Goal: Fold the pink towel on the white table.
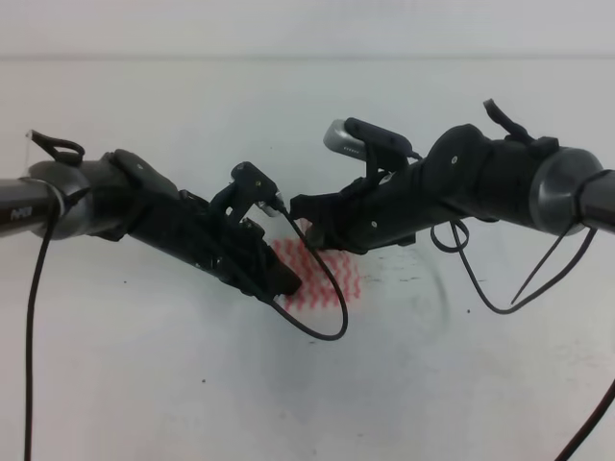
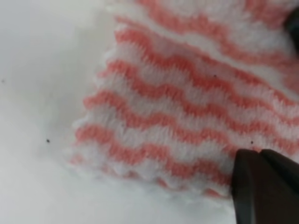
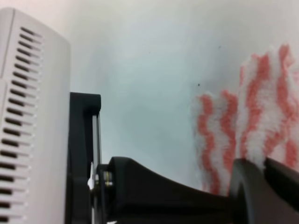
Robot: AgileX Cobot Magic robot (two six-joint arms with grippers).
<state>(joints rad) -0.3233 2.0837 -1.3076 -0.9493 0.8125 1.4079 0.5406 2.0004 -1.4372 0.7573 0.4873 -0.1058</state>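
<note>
The pink towel point(image 1: 327, 280) is a small wavy-striped cloth lying mid-table on the white table point(image 1: 144, 365), partly covered by both arms. My left gripper point(image 1: 291, 285) sits at its left edge. In the left wrist view its dark fingers point(image 2: 252, 186) are pressed together on the near edge of the towel point(image 2: 177, 107), which has a layer folded across the top. My right gripper point(image 1: 306, 230) is at the towel's upper left. In the right wrist view its fingers point(image 3: 250, 186) pinch a raised corner of the towel point(image 3: 261, 116).
Loose black cables point(image 1: 332, 322) loop from the left arm across the towel, and another cable point(image 1: 480, 283) hangs from the right arm. A white vented housing point(image 3: 28, 116) fills the left of the right wrist view. Bare table point(image 3: 149, 70) surrounds the cloth.
</note>
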